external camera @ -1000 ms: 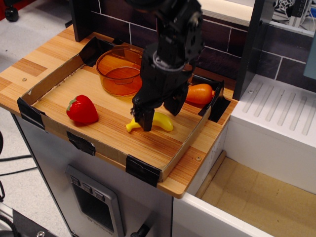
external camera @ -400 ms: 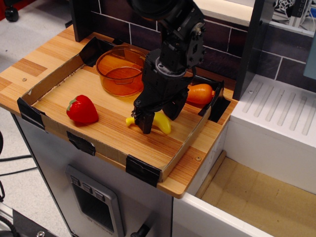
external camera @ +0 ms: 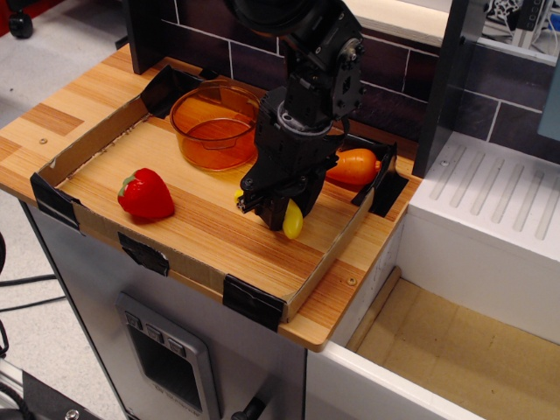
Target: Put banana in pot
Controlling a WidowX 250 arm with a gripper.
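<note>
The banana (external camera: 291,220) is held pinched between the closed jaws of the gripper (external camera: 273,208), its yellow end sticking out beside them on the counter (external camera: 201,236), beside the orange pot (external camera: 213,124) and in front of the carrot (external camera: 354,165).

Most of the banana (external camera: 292,224) was covered by the gripper (external camera: 272,211), with only one yellow end and a small tip left showing. The near right part of the pot (external camera: 211,122) rim was hidden behind the arm. The left end of the carrot (external camera: 353,165) was concealed by the same arm. The arm's upper part was cut off by the top edge.
</note>
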